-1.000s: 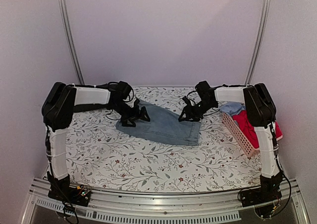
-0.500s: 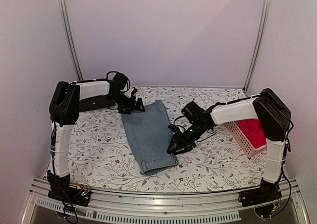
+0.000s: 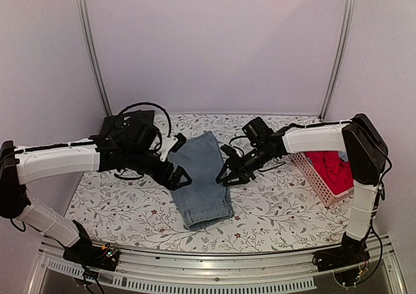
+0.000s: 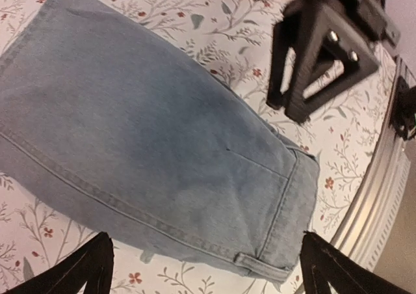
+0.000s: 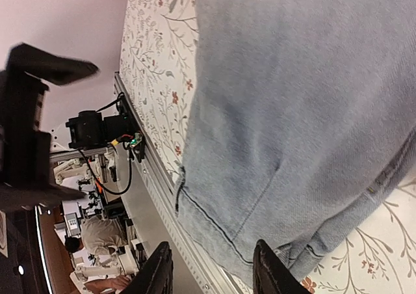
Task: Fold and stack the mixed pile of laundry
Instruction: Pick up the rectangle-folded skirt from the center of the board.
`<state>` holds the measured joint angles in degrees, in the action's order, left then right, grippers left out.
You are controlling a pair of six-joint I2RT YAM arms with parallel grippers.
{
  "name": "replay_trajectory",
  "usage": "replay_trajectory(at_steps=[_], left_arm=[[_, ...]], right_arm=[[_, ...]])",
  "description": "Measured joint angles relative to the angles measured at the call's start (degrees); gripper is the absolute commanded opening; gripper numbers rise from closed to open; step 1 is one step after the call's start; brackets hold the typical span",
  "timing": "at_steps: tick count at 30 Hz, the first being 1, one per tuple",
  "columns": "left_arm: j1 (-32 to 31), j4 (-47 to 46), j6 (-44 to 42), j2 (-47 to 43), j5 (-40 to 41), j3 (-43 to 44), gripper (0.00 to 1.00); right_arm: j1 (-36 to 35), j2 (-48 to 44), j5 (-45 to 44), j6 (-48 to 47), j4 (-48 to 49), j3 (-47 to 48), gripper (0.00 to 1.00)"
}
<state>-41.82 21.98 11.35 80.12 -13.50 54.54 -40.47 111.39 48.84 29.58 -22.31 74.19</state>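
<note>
The folded denim (image 3: 203,177) looks soft yet weighty; we would pinch its thick near edge. Our left gripper (image 3: 177,177) gapes empty, our right gripper (image 3: 227,176) half-parted, clasping nothing.

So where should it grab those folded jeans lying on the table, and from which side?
Probably the waistband end of the jeans, nearest the arms' bases. They lie flat on the table, so that thick seamed band gives the best edge to pinch. Come in low from the sides: left gripper at its left corner, right gripper at its right.
</note>
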Motion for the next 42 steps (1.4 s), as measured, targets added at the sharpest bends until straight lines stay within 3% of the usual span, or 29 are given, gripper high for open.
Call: replay_trajectory(at_steps=[7,14,21,25,26,29,31,32,36,39,42], left_arm=[[-19.41,0.07,-1.05,0.61,15.65,-4.94,1.00],[-29.20,1.99,-2.36,13.77,29.46,1.53,1.00],[-35.82,3.34,-3.89,26.12,38.99,8.04,0.97],[-36.13,3.23,-4.63,29.22,45.48,10.82,0.77],[-36.06,3.02,-4.55,29.90,46.93,11.23,0.66],[-35.89,3.08,-5.29,31.23,50.27,11.41,0.23],[-35.76,3.37,-5.97,32.06,50.93,11.41,0.04],[-35.71,3.45,-6.47,32.26,51.15,11.41,0.00],[-35.47,3.87,-8.46,30.73,50.27,11.08,0.00],[-34.91,5.38,-8.92,26.60,46.40,9.88,0.00],[-34.73,8.74,-9.20,20.46,40.72,9.46,0.00]], right_arm=[[-1.84,5.53,5.86,-2.43,1.57,11.52,0.29],[-2.54,15.80,7.74,-6.05,-0.07,12.00,0.24],[-2.54,19.32,7.43,-9.07,-1.05,11.76,0.22],[-2.51,19.61,7.96,-10.19,-0.28,11.21,0.22],[-2.51,19.61,8.20,-10.29,0.00,11.02,0.22],[-2.47,19.61,8.87,-10.58,1.07,10.36,0.22],[-2.47,19.61,9.16,-10.64,1.53,10.14,0.22],[-2.47,19.61,9.25,-10.64,1.64,10.12,0.22],[-2.49,19.45,9.55,-11.10,1.38,10.10,0.32],[-2.40,18.14,9.46,-11.74,-0.46,10.16,0.42],[-1.95,16.39,8.52,-12.33,-2.62,11.65,0.43]])
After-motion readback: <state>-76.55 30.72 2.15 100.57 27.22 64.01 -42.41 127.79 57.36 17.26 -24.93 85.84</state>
